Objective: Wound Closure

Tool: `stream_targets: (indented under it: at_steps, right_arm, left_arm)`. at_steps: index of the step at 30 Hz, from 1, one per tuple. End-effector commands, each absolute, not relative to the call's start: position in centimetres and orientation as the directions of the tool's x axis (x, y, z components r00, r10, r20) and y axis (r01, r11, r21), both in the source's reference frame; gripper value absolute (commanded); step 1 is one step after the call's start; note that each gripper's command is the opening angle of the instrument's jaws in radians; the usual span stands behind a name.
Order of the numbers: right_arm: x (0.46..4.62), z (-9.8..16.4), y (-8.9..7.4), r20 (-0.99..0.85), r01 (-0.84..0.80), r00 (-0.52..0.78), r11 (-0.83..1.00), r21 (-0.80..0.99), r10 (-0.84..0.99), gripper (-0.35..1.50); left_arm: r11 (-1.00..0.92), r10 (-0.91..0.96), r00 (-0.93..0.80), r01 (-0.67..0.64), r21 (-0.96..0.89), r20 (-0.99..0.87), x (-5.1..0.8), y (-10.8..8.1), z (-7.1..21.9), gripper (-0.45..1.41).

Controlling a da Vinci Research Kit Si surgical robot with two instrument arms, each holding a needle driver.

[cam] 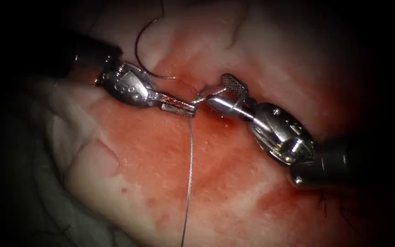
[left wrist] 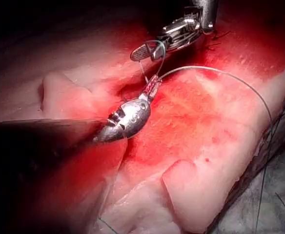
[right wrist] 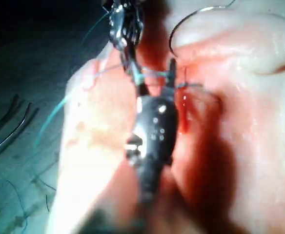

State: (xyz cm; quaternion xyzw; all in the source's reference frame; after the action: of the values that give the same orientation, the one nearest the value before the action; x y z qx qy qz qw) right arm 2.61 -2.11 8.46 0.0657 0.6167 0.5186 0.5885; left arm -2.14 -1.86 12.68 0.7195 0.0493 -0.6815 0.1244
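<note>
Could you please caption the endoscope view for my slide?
Left claw shut on thread; right claw open beside it over tissue.

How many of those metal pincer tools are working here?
2. The left tool comes from the left, shut on the thread; the right tool comes from the right, jaws open, over the tissue.

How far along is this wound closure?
Done: thread ends stand in the tissue at the right, likely earlier stitches. In hand: left tool is shut on the thread; right tool is open, a strand crossing its jaws. Left: this strand looks untied; needle unclear.
</note>
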Motion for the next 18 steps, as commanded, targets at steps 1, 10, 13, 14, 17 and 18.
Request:
stream_targets:
  at_steps: [1,10,13,14,17,18]
  right_arm:
    - [2.67,8.54,-2.2,-0.64,-0.544,-0.302,0.423,0.725,0.707,0.63]
    - [2.74,9.01,-2.4,-0.375,-0.484,-0.484,0.115,0.867,0.79,0.37]
    - [2.77,9.08,-2.41,-0.297,-0.452,-0.534,0.029,0.891,0.791,0.34]
    - [2.77,9.09,-2.41,-0.277,-0.443,-0.541,0.01,0.896,0.794,0.32]
    - [2.77,9.1,-2.39,-0.208,-0.416,-0.582,-0.068,0.907,0.786,0.31]
    - [2.76,9.1,-2.38,-0.183,-0.403,-0.597,-0.095,0.91,0.781,0.29]
  left_arm:
    - [-0.966,-0.092,0.05,0.237,0.101,-0.995,-2.18,-1.9,12.71,-0.45]
    - [-0.967,-0.078,0.004,0.241,0.076,-0.997,-2.22,-1.86,12.84,-0.45]
    - [-0.967,-0.078,-0.006,0.243,0.074,-0.997,-2.25,-1.88,12.9,-0.45]
    - [-0.968,-0.075,-0.009,0.243,0.07,-0.997,-2.26,-1.88,12.92,-0.45]
    - [-0.968,-0.074,-0.019,0.244,0.067,-0.997,-2.27,-1.9,12.97,-0.45]
    - [-0.968,-0.075,-0.019,0.244,0.068,-0.997,-2.27,-1.9,12.97,-0.45]
